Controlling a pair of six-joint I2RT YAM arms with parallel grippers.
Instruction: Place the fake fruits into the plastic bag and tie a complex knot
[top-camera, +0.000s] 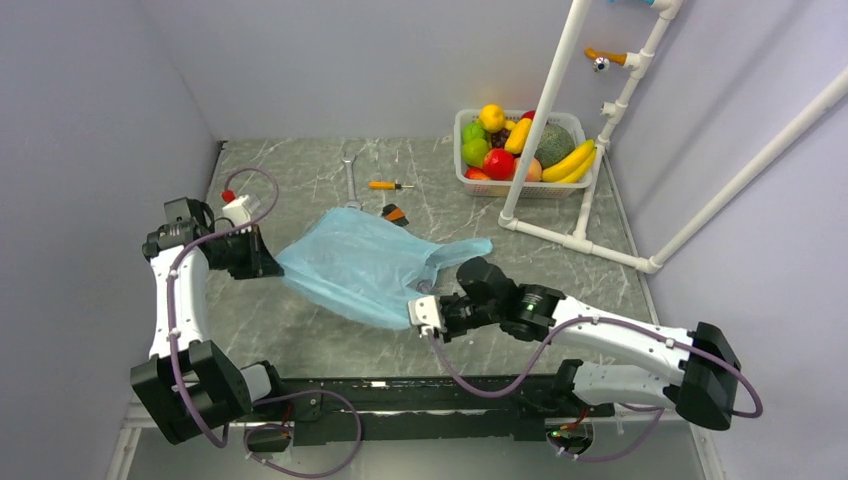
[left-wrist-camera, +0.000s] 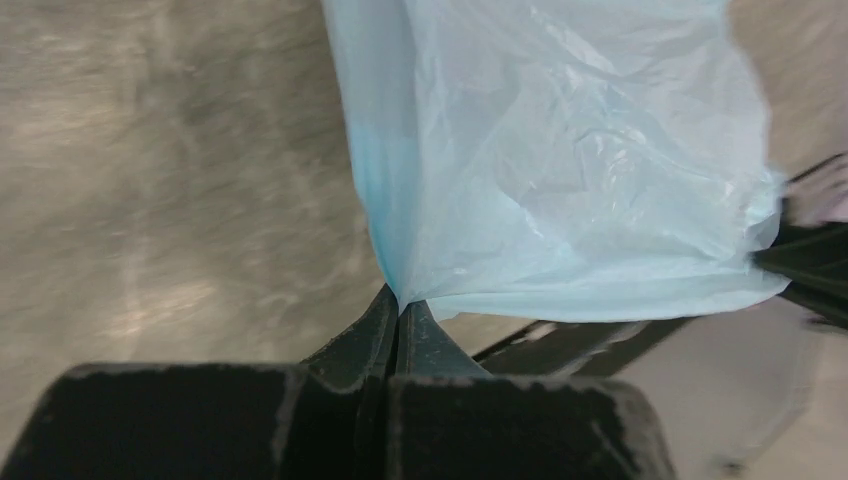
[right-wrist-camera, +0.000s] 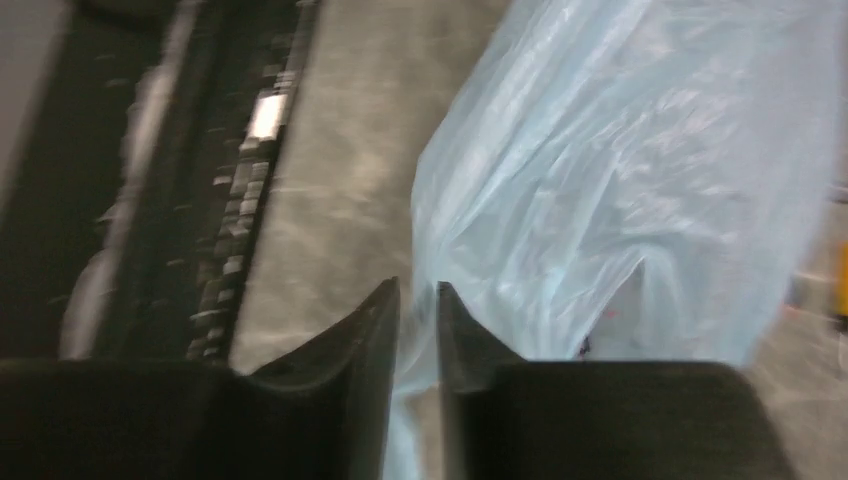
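Note:
The light-blue plastic bag (top-camera: 360, 265) is stretched over the table between my two grippers. My left gripper (top-camera: 272, 262) is shut on the bag's left corner; in the left wrist view its tips (left-wrist-camera: 398, 305) pinch the plastic (left-wrist-camera: 560, 170). My right gripper (top-camera: 415, 315) is at the bag's near right edge. In the right wrist view its fingers (right-wrist-camera: 418, 290) stand a narrow gap apart with bag plastic (right-wrist-camera: 620, 180) between them. The fake fruits (top-camera: 515, 150) lie piled in the white mesh basket (top-camera: 520, 188) at the back right. No knot shows.
An orange-handled screwdriver (top-camera: 390, 185), a wrench (top-camera: 350, 180) and a small black-and-orange item (top-camera: 396, 213) lie behind the bag. A white pipe frame (top-camera: 545, 110) stands in front of the basket and runs along the right side. Grey walls close in left and back.

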